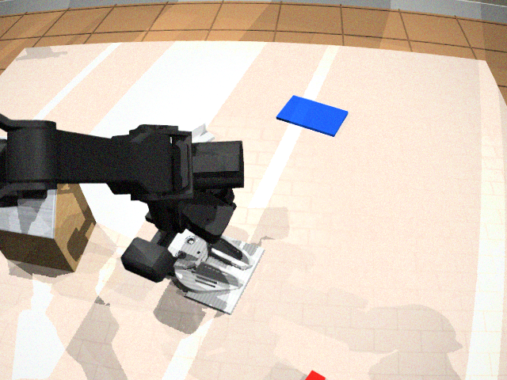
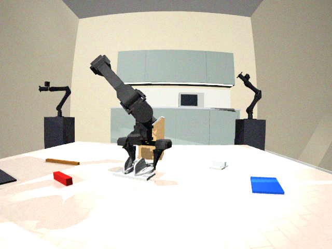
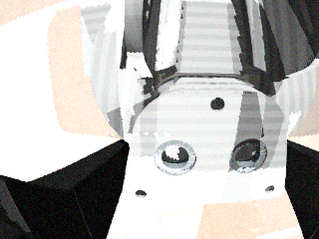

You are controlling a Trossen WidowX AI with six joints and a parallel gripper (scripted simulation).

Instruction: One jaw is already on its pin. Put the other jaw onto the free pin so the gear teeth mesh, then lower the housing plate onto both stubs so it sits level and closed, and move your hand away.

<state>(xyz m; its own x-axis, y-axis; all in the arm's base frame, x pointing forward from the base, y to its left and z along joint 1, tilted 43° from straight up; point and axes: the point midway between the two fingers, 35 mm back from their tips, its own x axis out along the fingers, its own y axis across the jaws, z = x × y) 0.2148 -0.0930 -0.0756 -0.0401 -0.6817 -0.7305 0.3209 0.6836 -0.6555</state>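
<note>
The grey-white base plate (image 1: 234,302) (image 2: 145,178) lies on the table. Two pale curved jaws stand on it side by side, one jaw (image 1: 187,279) (image 2: 128,165) beside the other jaw (image 1: 229,259) (image 2: 140,166). My gripper (image 1: 192,255) (image 2: 144,163) (image 3: 205,147) is shut on the pale housing plate (image 1: 190,247) (image 3: 204,124), one finger at each side edge. The housing plate lies over the jaws' rear ends, with round shapes visible in its two large holes. The pins and gear teeth are hidden under it, and I cannot tell whether it is fully seated or level.
A wooden block (image 1: 75,229) (image 2: 158,131) stands behind the base. A blue slab (image 1: 313,115) (image 2: 266,185), a red block (image 1: 314,375) (image 2: 62,178), an orange stick (image 2: 61,162), a small white object (image 2: 219,164) and a dark panel (image 2: 5,177) lie around on the table.
</note>
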